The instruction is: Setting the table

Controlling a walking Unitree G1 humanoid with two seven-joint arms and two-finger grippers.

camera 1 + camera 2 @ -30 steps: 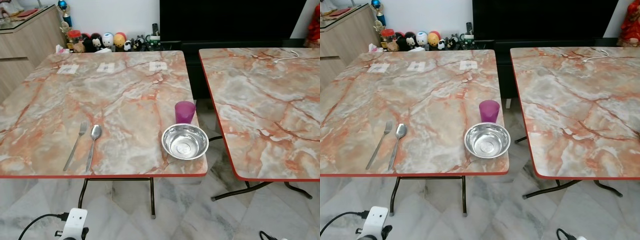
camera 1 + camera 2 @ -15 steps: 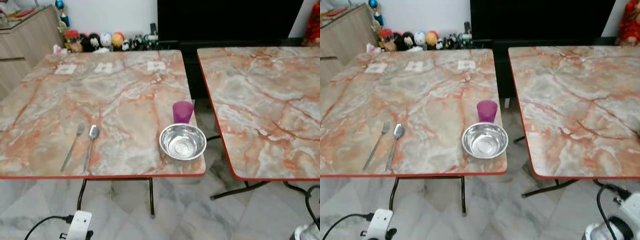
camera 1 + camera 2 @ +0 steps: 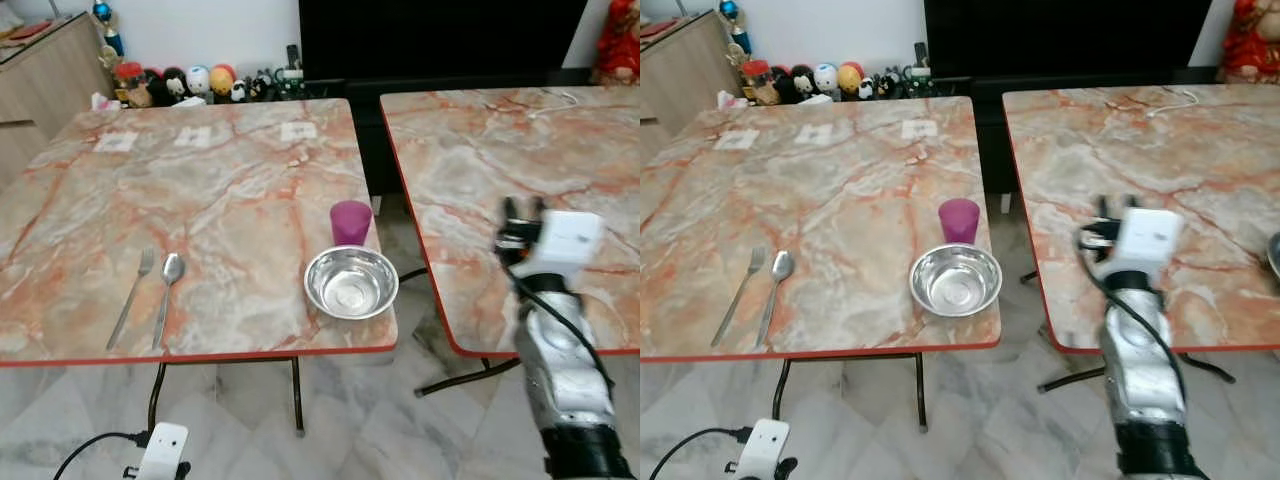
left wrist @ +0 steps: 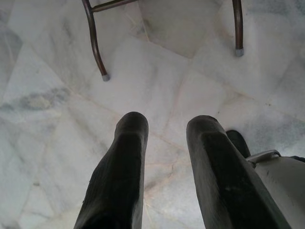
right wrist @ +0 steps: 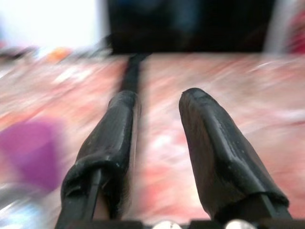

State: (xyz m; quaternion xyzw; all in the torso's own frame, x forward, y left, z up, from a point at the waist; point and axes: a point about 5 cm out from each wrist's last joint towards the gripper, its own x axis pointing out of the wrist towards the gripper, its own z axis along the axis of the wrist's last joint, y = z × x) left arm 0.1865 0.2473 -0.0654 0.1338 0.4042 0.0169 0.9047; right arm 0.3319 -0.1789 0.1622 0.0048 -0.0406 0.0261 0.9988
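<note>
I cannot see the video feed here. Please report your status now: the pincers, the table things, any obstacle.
Right pincer open, raised by the table gap. Left pincer open, hanging idle. Purple cup, steel bowl, fork, spoon untouched. Nothing in the way.

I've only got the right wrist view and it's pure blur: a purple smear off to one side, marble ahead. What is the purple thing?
Observer: A purple cup, upright near the right edge of the left table, with a steel bowl just in front of it.
Operator: Where's my gripper relative to it?
Observer: The right gripper is over the near left part of the right table, across the gap from the cup, fingers open.
Operator: Any cutlery out?
Observer: A fork and a spoon lie side by side near the left table's front edge, well left of the bowl.
Operator: And the other arm?
Observer: The left gripper hangs low over the floor, open.
</note>
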